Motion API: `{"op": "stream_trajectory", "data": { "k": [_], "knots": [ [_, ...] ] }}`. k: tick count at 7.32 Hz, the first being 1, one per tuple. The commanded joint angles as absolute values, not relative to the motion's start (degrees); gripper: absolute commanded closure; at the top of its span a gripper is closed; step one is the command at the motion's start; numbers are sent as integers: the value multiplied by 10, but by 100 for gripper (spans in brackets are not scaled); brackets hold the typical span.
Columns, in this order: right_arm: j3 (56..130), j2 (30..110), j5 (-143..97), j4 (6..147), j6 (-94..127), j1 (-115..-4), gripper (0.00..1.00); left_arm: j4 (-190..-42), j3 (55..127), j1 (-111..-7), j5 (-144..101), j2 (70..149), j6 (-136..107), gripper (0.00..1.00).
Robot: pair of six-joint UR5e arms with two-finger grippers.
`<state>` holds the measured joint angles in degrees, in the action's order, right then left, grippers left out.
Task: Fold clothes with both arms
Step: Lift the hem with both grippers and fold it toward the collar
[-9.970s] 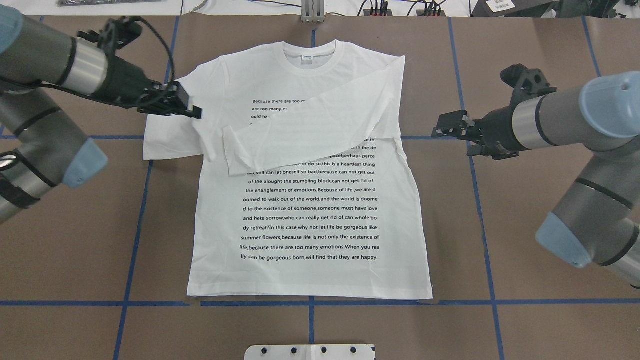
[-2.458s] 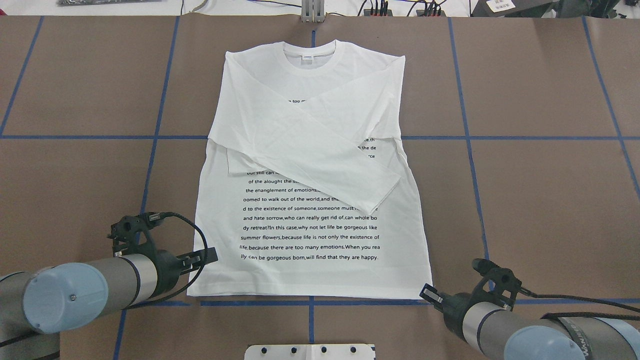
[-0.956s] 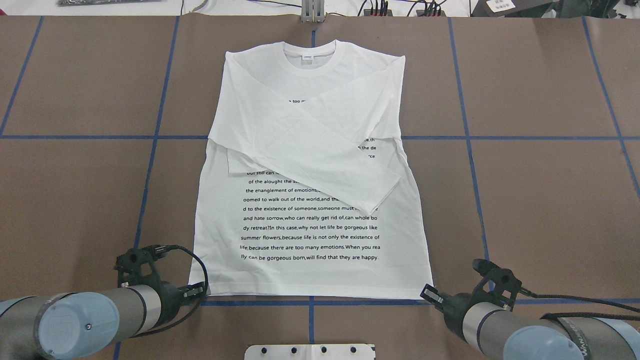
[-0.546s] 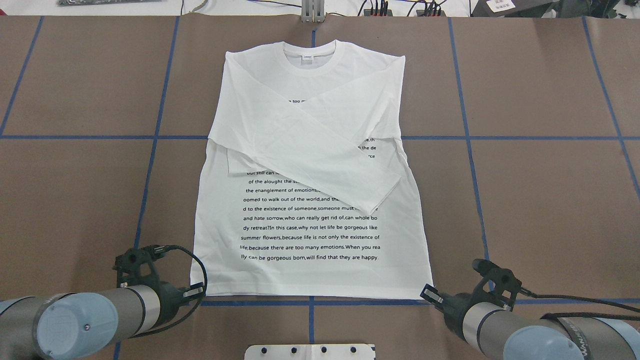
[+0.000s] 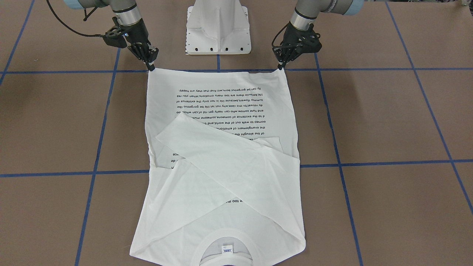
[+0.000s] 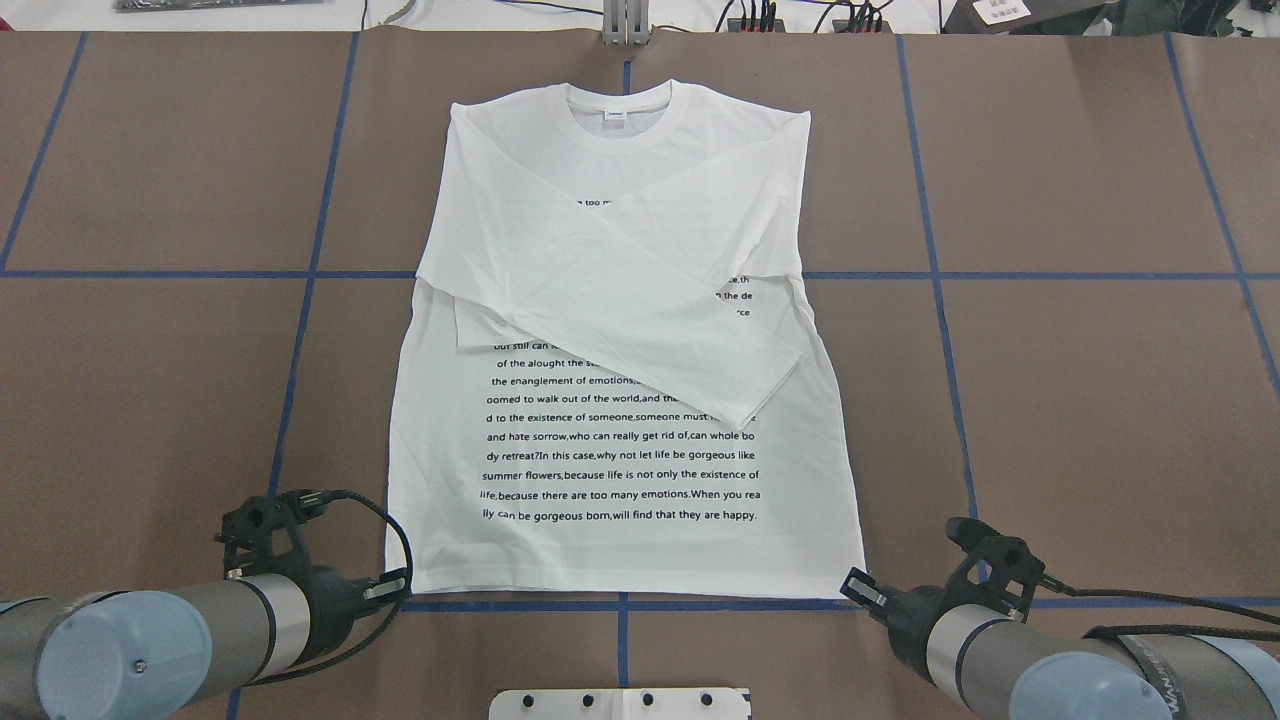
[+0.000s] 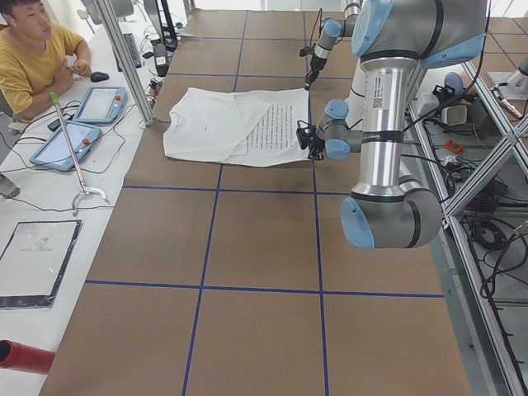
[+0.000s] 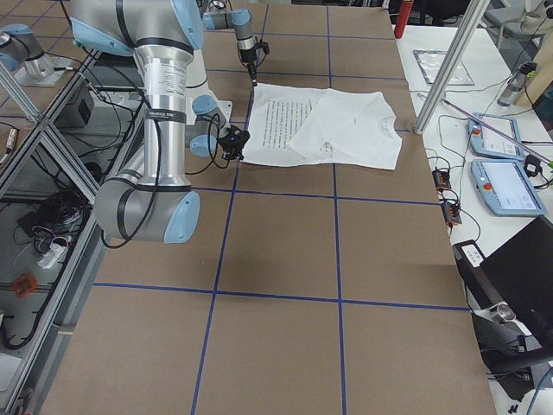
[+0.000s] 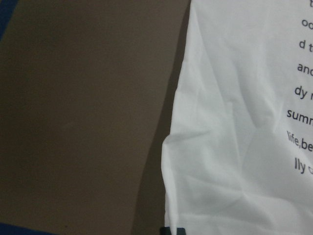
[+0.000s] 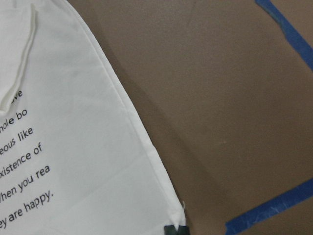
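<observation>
The white long-sleeved T-shirt (image 6: 620, 450) lay flat and print side up in the middle of your table (image 6: 1080, 400). Its collar label (image 6: 614, 114) was at the far end from the robot and its hem ran along the near blue tape line (image 6: 620, 606). Both sleeves (image 6: 640, 300) were folded in and crossed over the chest, hiding the upper lines of black text.

At the hem, your left gripper (image 5: 281, 66) had its tips at one corner and your right gripper (image 5: 151, 66) had its tips at the other. Each gripper tapered down to the cloth's edge. From the front, the fingers of each looked drawn close. No view showed you clearly whether they were pinching fabric or only touching it, and each wrist camera caught just a sliver of black fingertip at the corner.

The cloth by the left corner was slightly rumpled, and the right corner tip was a little raised. The white pedestal (image 5: 218, 26) stood between the two arms, just behind the hem.
</observation>
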<state>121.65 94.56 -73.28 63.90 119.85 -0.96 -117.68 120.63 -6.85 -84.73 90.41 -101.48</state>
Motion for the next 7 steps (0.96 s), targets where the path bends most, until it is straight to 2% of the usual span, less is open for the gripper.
{"op": "stream_trajectory", "data": {
  "k": [1,3,5,7],
  "knots": [
    [1237,972,-730,638,1199,8,100,-1178,1244,-29,-845,892,-1057,100],
    [1279,1017,-728,637,1201,39,100,-1177,1274,-8,-847,891,-1099,100],
    [1310,1017,-723,637,1203,45,100,-1176,1312,-12,-868,873,-1104,100],
    [1326,1011,-700,638,1195,11,100,-1176,1312,-61,-873,879,-1094,100]
  ]
}}
